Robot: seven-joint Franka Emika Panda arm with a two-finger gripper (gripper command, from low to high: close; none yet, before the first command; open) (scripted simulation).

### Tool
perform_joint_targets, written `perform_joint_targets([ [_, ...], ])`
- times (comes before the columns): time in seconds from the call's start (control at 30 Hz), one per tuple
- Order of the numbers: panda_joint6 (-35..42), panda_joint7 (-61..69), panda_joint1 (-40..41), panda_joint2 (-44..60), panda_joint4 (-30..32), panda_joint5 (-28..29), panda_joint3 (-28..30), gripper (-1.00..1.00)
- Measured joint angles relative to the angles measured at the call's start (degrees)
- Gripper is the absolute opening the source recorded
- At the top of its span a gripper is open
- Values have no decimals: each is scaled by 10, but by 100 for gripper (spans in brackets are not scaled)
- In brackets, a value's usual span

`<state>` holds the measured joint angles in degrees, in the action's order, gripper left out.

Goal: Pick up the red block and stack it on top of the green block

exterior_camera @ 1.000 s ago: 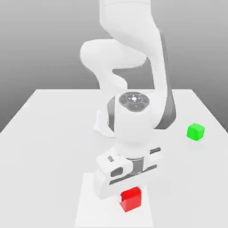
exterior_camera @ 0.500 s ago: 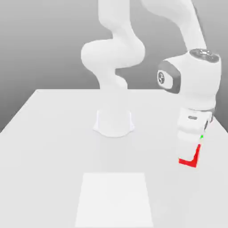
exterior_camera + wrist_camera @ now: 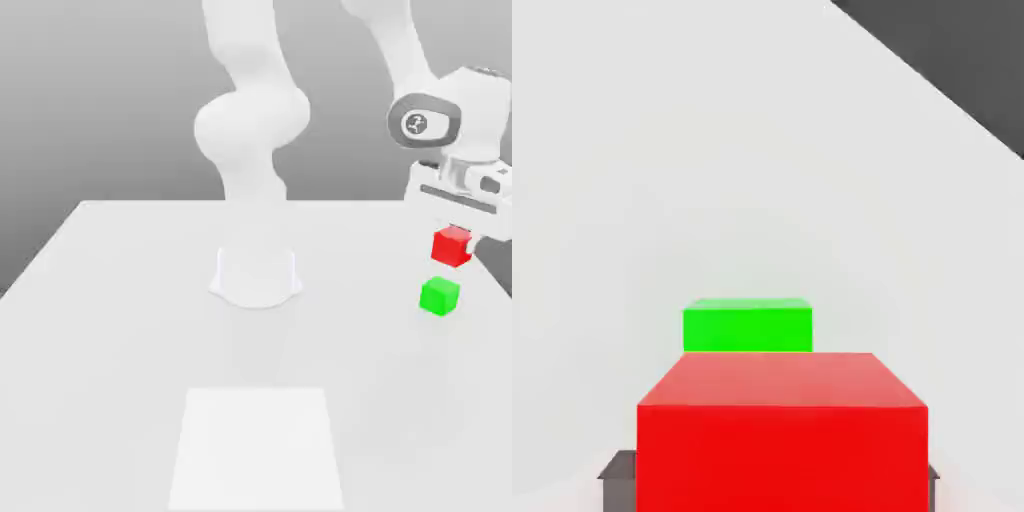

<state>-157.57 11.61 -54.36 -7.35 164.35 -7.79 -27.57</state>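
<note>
The red block (image 3: 452, 245) hangs in the air at the exterior view's right, held under my gripper (image 3: 456, 238), which is shut on it. The green block (image 3: 439, 296) rests on the white table just below the red one, with a small gap between them. In the hand view the red block (image 3: 782, 430) looms large, clamped between dark fingertips (image 3: 616, 478) at its sides, and the green block (image 3: 748, 325) lies beyond it on the table.
The arm's round white base (image 3: 256, 275) stands at the table's middle back. A pale square patch (image 3: 256, 445) marks the table's front centre. The table's right edge (image 3: 478, 262) runs close to the green block.
My gripper carried the red block from the front centre patch across to the exterior view's right, then lifted it to hover just above the green block.
</note>
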Motion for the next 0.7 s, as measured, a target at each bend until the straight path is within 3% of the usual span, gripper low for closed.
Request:
perform_joint_targets([
  [0.17,-80,-83,10,90,-1,119,20,-100],
  [0.2,-91,-98,7,103,-2,140,28,100],
  [0.4,-98,-105,5,110,-2,151,32,100],
  [0.7,23,4,-50,-24,2,-5,47,100],
])
